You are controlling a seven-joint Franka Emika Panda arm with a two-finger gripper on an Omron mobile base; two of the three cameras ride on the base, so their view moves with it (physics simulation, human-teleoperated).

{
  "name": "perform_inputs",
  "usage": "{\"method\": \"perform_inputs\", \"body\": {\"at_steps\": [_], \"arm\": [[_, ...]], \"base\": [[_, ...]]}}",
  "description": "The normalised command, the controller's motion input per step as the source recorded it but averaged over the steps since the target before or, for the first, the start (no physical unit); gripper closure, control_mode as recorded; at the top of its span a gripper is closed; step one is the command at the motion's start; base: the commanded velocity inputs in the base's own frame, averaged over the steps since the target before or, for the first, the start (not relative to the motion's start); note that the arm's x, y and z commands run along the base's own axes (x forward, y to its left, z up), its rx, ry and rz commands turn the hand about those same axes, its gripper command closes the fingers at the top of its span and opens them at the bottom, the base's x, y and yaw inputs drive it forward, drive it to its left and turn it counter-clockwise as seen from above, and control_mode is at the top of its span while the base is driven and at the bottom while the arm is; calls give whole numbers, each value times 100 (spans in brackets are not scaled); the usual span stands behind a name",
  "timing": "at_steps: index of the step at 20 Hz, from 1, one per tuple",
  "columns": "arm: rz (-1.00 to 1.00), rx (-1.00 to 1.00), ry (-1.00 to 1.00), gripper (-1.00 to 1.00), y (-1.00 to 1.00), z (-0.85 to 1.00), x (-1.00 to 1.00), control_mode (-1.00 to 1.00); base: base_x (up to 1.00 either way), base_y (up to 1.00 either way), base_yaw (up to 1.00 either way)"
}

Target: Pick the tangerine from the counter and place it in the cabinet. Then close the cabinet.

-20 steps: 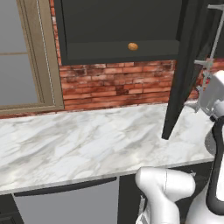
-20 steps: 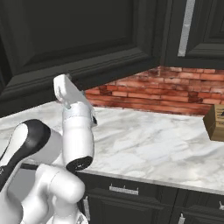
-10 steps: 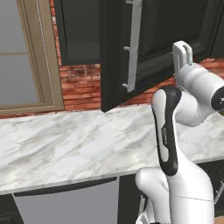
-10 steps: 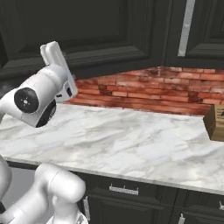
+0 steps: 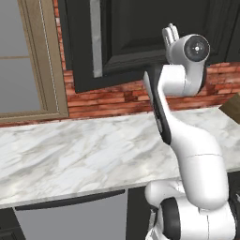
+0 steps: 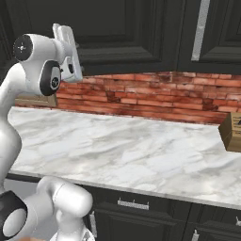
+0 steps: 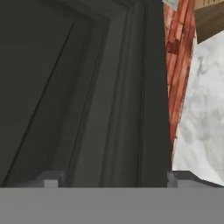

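Up high, spread claw [image 7: 109,177] against the nearly closed cabinet [image 7: 78,87] door, nothing pinched.

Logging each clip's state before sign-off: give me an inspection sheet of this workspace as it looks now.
Surface: the counter is white marble with grey veining, bare in the middle.
Job's things: the cabinet door looks swung shut or nearly so, its panel facing out; the tangerine is nothing seen.
Clutter: a brown box stands on the counter at the right end, by the brick wall.
Grippers: the gripper is raised at the cabinet door, fingers apart, holding nothing; the hand view looks close along the door panel.
Cables: nothing seen.
Surroundings: red brick backsplash, tan-framed window at left, dark lower drawers below.
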Motion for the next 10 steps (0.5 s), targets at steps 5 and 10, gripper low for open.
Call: {"method": "perform_inputs", "body": {"at_steps": [5, 10], "arm": [[-7, 0, 22, -100, 0, -22, 91, -100], [-5, 0, 9, -100, 0, -62, 66, -100]], "base": [[0, 0, 0], [0, 0, 0]]}}
